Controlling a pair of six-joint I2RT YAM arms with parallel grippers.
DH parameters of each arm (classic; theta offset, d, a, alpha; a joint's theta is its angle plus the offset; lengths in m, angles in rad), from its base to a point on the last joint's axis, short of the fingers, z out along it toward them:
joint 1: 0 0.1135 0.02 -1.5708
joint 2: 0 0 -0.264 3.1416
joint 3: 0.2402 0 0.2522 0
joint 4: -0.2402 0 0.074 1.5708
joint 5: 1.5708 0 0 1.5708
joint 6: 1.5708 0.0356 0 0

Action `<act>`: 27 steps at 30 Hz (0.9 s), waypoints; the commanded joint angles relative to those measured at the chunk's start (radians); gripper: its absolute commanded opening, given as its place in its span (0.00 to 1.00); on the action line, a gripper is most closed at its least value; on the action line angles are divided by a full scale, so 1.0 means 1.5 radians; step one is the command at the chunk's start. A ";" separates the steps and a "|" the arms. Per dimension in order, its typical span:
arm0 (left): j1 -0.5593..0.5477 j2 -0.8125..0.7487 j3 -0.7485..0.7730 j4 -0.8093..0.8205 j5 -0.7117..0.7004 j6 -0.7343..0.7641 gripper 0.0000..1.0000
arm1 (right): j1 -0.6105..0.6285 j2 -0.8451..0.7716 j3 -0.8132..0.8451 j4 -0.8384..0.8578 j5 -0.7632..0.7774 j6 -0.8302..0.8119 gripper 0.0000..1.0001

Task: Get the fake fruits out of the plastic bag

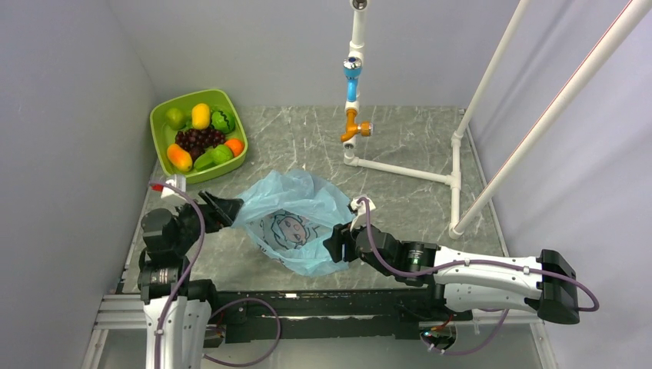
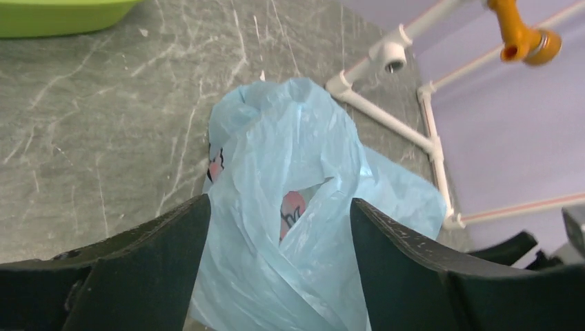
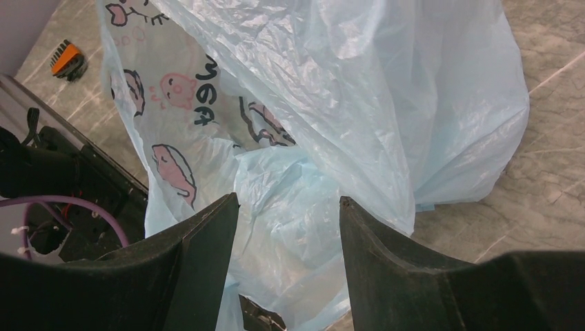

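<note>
Apparently emptied, the thin light-blue plastic bag (image 1: 296, 207) sits between the left gripper (image 2: 279, 210), jaws wide astride it, and right gripper (image 3: 286, 207), grip unclear; glossy toy fruits (image 1: 201, 115) lie beyond it. Next: pinch, shake.

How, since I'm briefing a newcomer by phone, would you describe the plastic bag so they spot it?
Look at the grey marble table; near the middle of its front half lies the plastic bag, in front and right of the green tub. It is the only thin, crumpled, light-blue thing, printed with a cartoon face.
</note>
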 commanded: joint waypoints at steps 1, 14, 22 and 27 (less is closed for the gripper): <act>-0.047 -0.034 0.017 -0.091 0.009 0.032 0.77 | -0.002 0.001 0.016 0.039 -0.005 -0.005 0.59; -0.243 0.094 0.192 -0.116 0.059 0.167 0.78 | -0.002 0.038 0.040 0.037 -0.014 -0.001 0.59; -0.589 0.161 0.210 -0.095 -0.144 0.224 0.74 | -0.002 0.051 0.047 0.033 -0.017 0.006 0.59; -0.779 0.283 0.250 -0.114 -0.329 0.229 0.73 | -0.002 0.054 0.053 0.025 -0.009 0.000 0.59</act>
